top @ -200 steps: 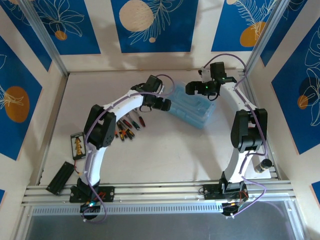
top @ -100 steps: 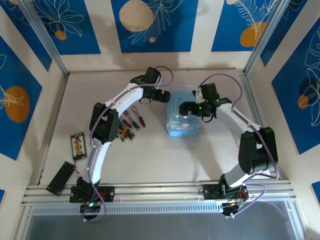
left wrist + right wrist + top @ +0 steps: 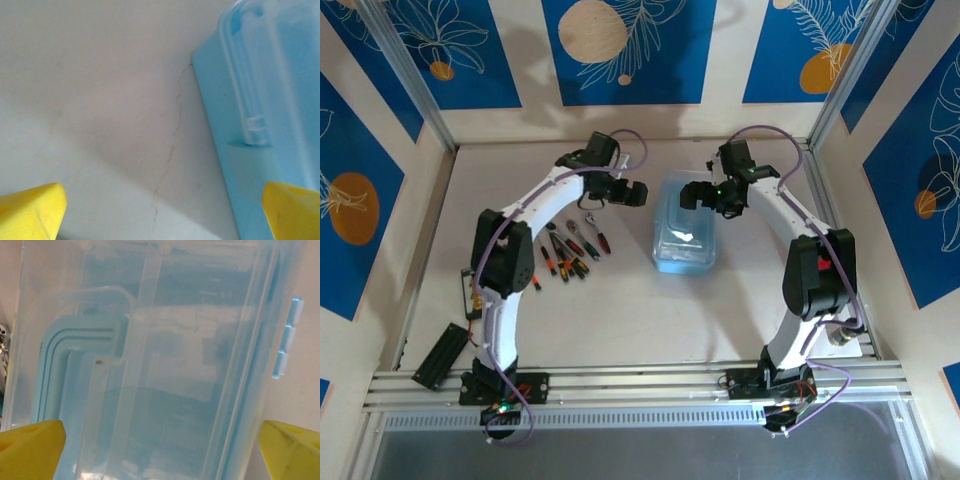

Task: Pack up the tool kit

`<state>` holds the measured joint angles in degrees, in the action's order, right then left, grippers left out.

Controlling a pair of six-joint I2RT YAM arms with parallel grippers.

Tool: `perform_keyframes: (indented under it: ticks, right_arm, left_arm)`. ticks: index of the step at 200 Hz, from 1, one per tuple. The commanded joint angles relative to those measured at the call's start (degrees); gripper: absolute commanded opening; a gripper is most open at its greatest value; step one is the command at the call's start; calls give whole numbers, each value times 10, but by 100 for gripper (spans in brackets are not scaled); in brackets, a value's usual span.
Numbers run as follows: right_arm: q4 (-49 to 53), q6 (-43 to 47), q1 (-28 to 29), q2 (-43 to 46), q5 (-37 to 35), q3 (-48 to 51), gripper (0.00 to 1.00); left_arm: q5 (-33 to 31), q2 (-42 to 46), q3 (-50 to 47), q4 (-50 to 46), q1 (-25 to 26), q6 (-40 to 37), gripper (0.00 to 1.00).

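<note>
The light-blue translucent case (image 3: 685,228) lies flat at mid-table, its handle (image 3: 75,340) visible through the lid. My right gripper (image 3: 692,194) hovers open over the case's far end, and its yellow fingertips (image 3: 30,447) stand wide apart above the lid (image 3: 165,365). My left gripper (image 3: 638,193) is open just left of the case's far corner, over bare table, with the case edge (image 3: 270,100) at its right. Several small screwdrivers and pliers (image 3: 570,250) lie loose on the table left of the case.
A black oblong object (image 3: 442,355) lies at the front left by the aluminium rail (image 3: 640,380). Another dark item (image 3: 470,292) is half hidden behind the left arm. Walls close the table at the back and on both sides.
The case went from lying tilted at the right to lying straight at the middle. The left gripper has drawn back to the left and the right gripper has moved to the case's far end.
</note>
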<state>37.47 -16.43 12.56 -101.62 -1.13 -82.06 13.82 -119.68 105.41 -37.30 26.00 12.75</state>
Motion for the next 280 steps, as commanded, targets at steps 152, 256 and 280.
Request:
perform_keyframes:
  ticks: [152, 256, 280]
  right_arm:
    - [-29, 3, -23, -1, 140, 68, 64]
    - [-345, -153, -73, -2, 380, 237, 55]
    - [-446, -219, -81, -23, 420, 273, 54]
  left_arm:
    - [287, 25, -163, 227, 3, 146, 100]
    - [290, 27, -140, 234, 14, 161, 100]
    - [287, 31, -129, 225, 14, 157, 100]
